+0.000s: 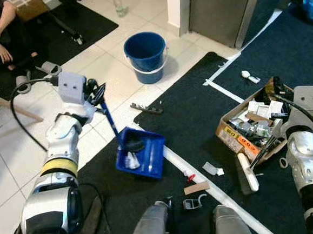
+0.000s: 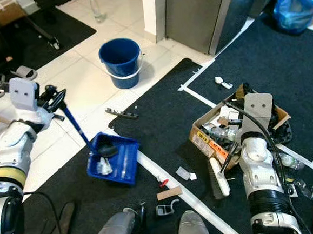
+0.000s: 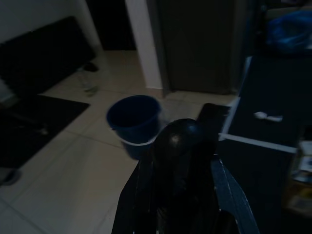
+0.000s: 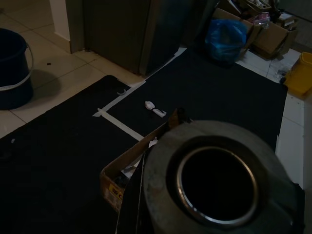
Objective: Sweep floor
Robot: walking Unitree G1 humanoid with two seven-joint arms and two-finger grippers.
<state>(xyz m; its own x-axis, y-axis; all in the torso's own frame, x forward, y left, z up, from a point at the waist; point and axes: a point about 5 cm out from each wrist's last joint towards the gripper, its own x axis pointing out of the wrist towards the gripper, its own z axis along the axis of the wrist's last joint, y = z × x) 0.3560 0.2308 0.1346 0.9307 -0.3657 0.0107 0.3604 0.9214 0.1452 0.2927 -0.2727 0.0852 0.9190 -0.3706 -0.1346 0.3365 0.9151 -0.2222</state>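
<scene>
I stand on the black carpet (image 1: 199, 113) where it meets the white tiled floor (image 1: 105, 83), and the sweeping is only part done: scraps (image 1: 212, 169) lie on the carpet beside the white tape line. My left tool (image 1: 95, 93) is closed round the blue handle (image 1: 109, 118) of the dustpan (image 1: 141, 152), which sits at the carpet's edge with some litter in it. My right tool (image 2: 235, 143) holds the brush (image 2: 218, 178), its bristle head down on the carpet beside the cardboard box (image 2: 238, 122).

To do this well, I judge I should keep the pan lip flat on the carpet and draw the brush towards it in short strokes.

The head views show pan, brush and scraps together. The left wrist view adds the blue bucket (image 3: 133, 119) straight ahead; the right wrist view shows a blue bag (image 4: 225, 39) at the carpet's far edge.
</scene>
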